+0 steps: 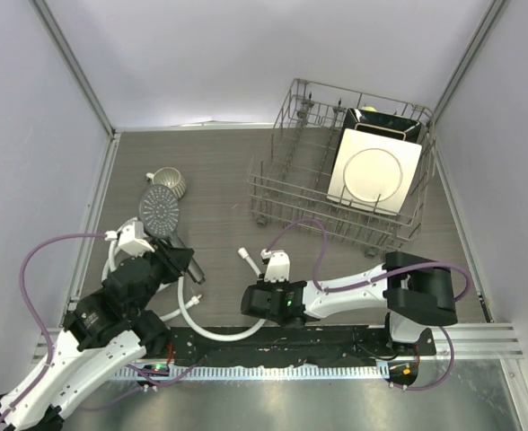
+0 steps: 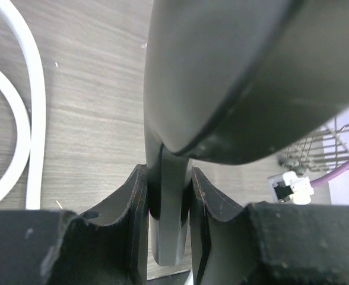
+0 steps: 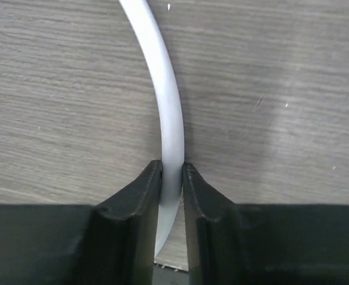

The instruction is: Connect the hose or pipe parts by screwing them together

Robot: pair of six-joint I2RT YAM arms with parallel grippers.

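The right gripper [image 3: 172,178] is pinched on the white hose [image 3: 170,107], which loops across the table [image 1: 219,171] between the arms. The left gripper [image 2: 170,190] clamps the shower head [image 1: 161,211] by its handle. The long axis runs far-left, face up, and the handle's end is obscured by the fingers.

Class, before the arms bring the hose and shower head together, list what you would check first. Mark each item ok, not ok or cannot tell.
1. Left tool shut on the shower head at its handle: ok.
2. Right tool shut on the hose: ok.
3. Grip close to the nut: ok, the nut lies just beyond the tool.
4. Nut lined up with the handle: not ok, they are apart.
5. Handle's thread clear: cannot tell, it is hidden.
6. Hose slack: ok, it loops loosely on the table.
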